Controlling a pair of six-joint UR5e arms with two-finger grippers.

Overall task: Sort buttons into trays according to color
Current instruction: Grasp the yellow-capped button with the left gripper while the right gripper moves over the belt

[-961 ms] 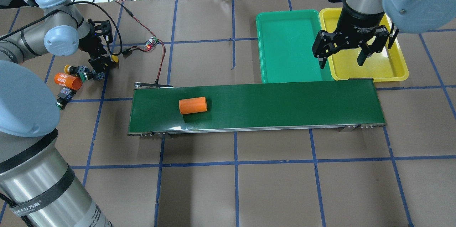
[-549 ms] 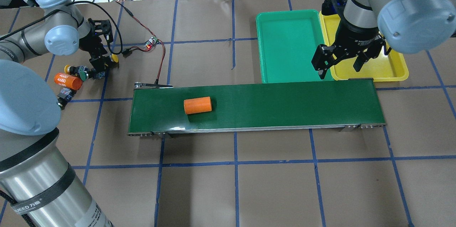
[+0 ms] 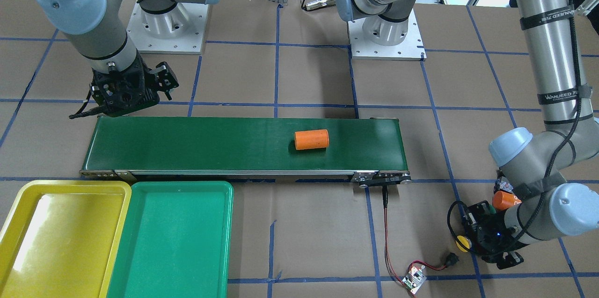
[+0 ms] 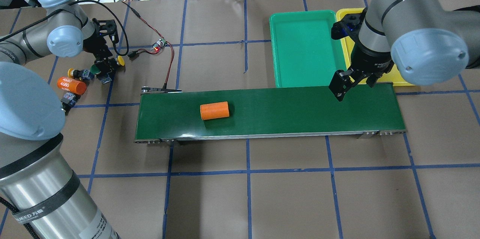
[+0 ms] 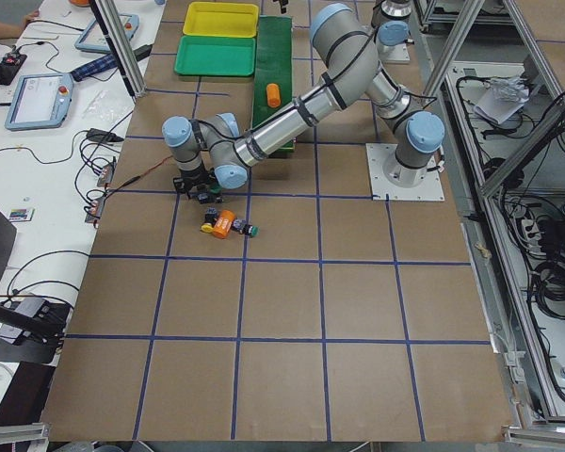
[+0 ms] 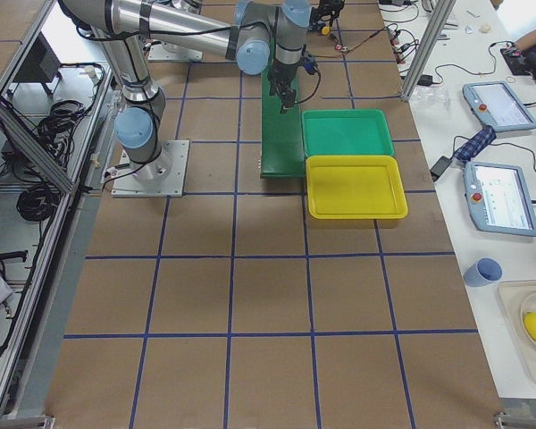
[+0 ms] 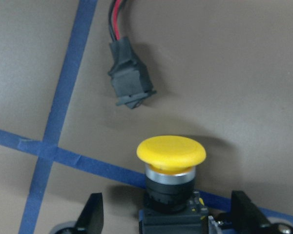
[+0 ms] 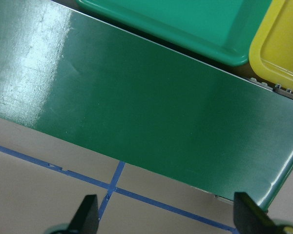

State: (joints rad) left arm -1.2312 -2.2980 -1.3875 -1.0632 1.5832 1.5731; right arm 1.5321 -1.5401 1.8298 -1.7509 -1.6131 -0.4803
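Observation:
My left gripper (image 4: 107, 68) is open, its fingers (image 7: 93, 214) on either side of a yellow button (image 7: 171, 156) standing on the table at the far left (image 4: 120, 60). A green button (image 4: 94, 69) lies against the gripper. A second yellow button (image 4: 71, 72) and a second green one (image 4: 70, 98) lie to its left. My right gripper (image 4: 354, 85) is open and empty, high over the far edge of the conveyor belt (image 8: 151, 107). The green tray (image 4: 300, 44) and the yellow tray (image 3: 47, 242) stand empty behind the belt's right end.
An orange cylinder (image 4: 214, 110) lies on the dark-green belt (image 4: 300, 111), left of its middle. Another orange cylinder (image 4: 71, 85) lies among the buttons. A circuit board (image 4: 160, 44) with red wires and a black connector (image 7: 131, 83) lie near the left gripper.
My right gripper has moved from over the yellow tray toward me, to the belt's far edge. The orange cylinder has travelled right along the belt. The green button beside the left gripper has shifted.

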